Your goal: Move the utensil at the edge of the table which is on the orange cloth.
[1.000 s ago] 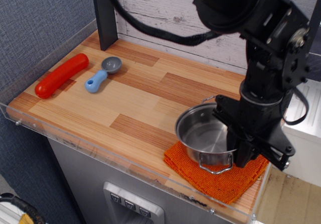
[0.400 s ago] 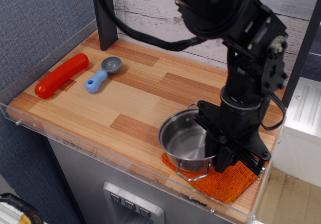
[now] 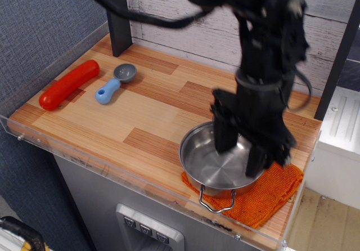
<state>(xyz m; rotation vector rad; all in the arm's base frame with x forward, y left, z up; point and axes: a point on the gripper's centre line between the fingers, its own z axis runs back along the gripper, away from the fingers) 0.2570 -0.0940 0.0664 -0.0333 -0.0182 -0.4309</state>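
The small shiny steel pot [image 3: 211,164] sits near the table's front right edge, its right part on the orange knitted cloth [image 3: 264,192] and its left part over bare wood. One wire loop handle points at the front rim. My gripper [image 3: 241,149] is blurred by motion, just above the pot's back right part. Its two dark fingers [image 3: 225,134] stand apart over the pot's inside, and I see nothing held between them. The arm hides the pot's far rim and its second handle.
A long red rounded object [image 3: 68,84] and a grey scoop with a blue handle [image 3: 115,82] lie at the back left. A dark post [image 3: 117,14] stands at the back. A clear acrylic rim [image 3: 112,169] runs along the wooden table's edges.
The pot has slid left, partly off the cloth, with its front handle swung a little to the left. The gripper has risen from the pot's right rim, turned, and its fingers now stand apart.
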